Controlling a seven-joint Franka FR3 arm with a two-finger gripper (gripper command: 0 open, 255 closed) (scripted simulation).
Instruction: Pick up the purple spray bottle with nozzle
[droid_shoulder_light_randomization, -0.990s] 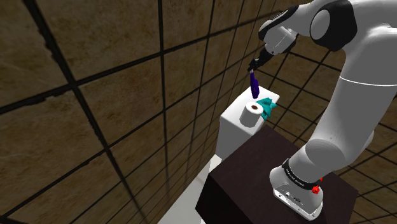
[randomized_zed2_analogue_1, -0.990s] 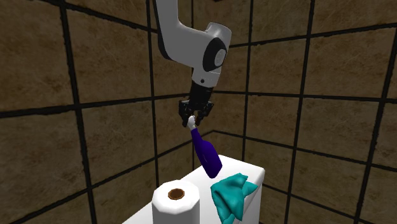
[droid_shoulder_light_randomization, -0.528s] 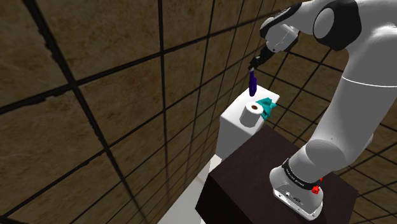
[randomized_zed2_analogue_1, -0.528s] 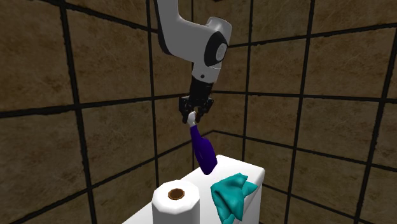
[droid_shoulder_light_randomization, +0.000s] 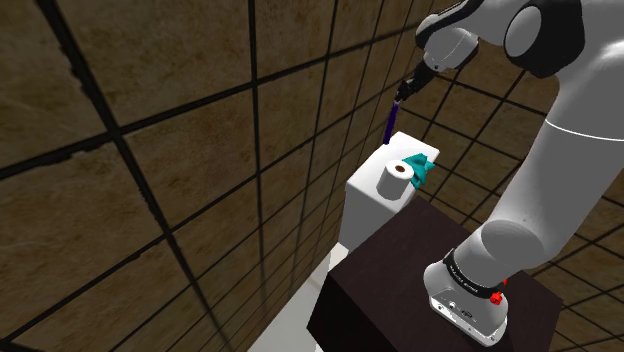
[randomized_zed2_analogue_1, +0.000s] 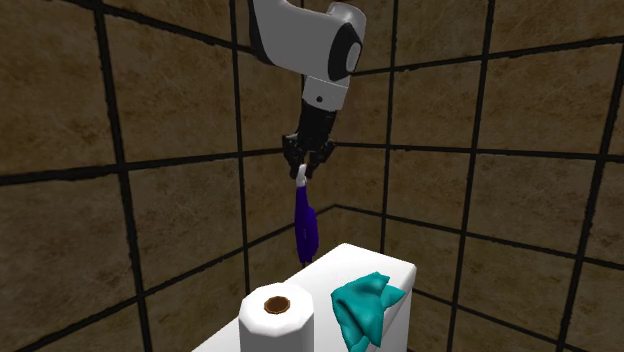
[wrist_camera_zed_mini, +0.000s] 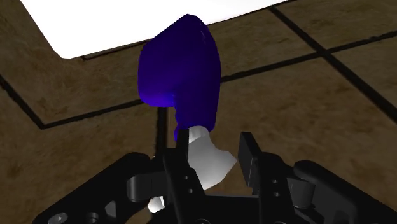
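- The white arm (randomized_zed2_analogue_1: 305, 40) ran off the top edge of the second exterior view, and off the top and right edges of the shoulder view.
- The toilet roll (randomized_zed2_analogue_1: 275, 318), the teal cloth (randomized_zed2_analogue_1: 365, 308) and the white tank (randomized_zed2_analogue_1: 380, 262) that carried them were cut by the second exterior view's bottom edge.
- In the shoulder view the roll covered part of the cloth at the tank's near edge, and the dark stand (droid_shoulder_light_randomization: 400, 260) hid the tank's lower part.
- In the wrist view the black fingers (wrist_camera_zed_mini: 249, 159) partly hid the white nozzle (wrist_camera_zed_mini: 207, 167) of the purple spray bottle (wrist_camera_zed_mini: 181, 70). The body of the gripper (wrist_camera_zed_mini: 214, 137) was cut by the bottom edge.
- The bottle's lower tip overlapped the tank's far edge — touching or clear could not be told.
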